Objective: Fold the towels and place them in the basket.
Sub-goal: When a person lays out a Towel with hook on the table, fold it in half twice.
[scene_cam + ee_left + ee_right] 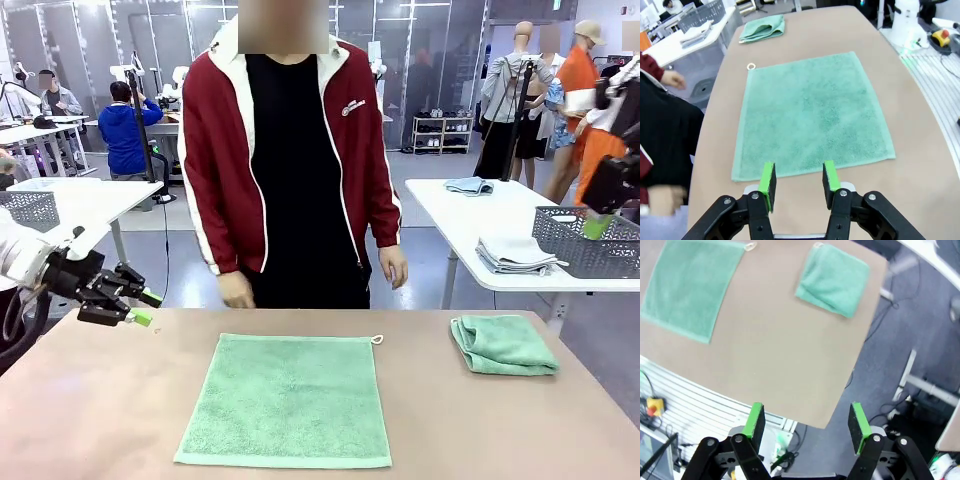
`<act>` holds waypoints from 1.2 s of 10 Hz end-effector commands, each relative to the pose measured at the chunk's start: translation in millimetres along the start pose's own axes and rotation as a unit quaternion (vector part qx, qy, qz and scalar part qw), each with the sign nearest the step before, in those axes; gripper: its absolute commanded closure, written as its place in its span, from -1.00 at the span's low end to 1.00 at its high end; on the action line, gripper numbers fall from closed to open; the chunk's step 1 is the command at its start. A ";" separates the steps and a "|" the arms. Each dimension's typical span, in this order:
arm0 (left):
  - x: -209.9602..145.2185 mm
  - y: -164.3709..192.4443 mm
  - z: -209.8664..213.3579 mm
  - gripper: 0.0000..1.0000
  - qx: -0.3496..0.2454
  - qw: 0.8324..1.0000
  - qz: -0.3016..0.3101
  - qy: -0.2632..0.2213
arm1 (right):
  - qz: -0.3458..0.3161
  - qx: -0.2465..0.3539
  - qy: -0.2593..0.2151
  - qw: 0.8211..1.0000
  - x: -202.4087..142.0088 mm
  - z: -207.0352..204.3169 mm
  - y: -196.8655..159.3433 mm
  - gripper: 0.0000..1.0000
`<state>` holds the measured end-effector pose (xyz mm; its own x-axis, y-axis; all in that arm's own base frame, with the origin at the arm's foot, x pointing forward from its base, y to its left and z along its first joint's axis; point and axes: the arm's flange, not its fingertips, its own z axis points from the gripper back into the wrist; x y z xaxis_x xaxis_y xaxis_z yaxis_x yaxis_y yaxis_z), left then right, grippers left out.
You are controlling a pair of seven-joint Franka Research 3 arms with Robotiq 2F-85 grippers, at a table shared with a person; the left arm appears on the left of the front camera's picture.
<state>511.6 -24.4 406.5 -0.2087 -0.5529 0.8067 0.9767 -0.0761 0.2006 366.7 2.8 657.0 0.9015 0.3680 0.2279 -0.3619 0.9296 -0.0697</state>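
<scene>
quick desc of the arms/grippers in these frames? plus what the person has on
The left gripper has a black two-finger linkage body, flat bright green pads and silver screws at the joints. The right gripper looks the same. The left arm is white, with a black cable looping beneath. The person wears a maroon zip jacket with white piping and collar, a small white chest logo, and a black shirt.

White left arm, black left gripper with green pads; the person wears a maroon jacket (white-trimmed) over black.
</scene>
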 end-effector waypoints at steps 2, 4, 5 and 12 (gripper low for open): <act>86.6 -3.2 -27.8 0.00 -0.022 0.991 -0.006 0.135 | 0.161 -0.014 0.013 0.987 46.3 -21.7 43.4 -0.67; 134.9 -9.5 -63.2 0.00 -0.047 0.977 -0.011 0.208 | 0.256 -0.013 0.037 0.966 71.5 -51.4 88.9 -0.67; 156.2 -15.1 -84.6 0.00 -0.061 0.967 -0.013 0.248 | 0.309 -0.011 0.047 0.950 81.4 -69.6 112.9 -0.67; 198.6 -54.6 -156.5 0.00 -0.037 0.903 0.055 0.425 | 0.482 0.063 0.004 0.874 95.1 -143.6 179.6 -0.67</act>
<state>426.9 -257.5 472.0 -0.0591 -0.9884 0.1402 0.9959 -0.0488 0.0760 419.6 213.1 529.6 0.1859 0.9775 0.0998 -0.9701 0.1988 -0.1396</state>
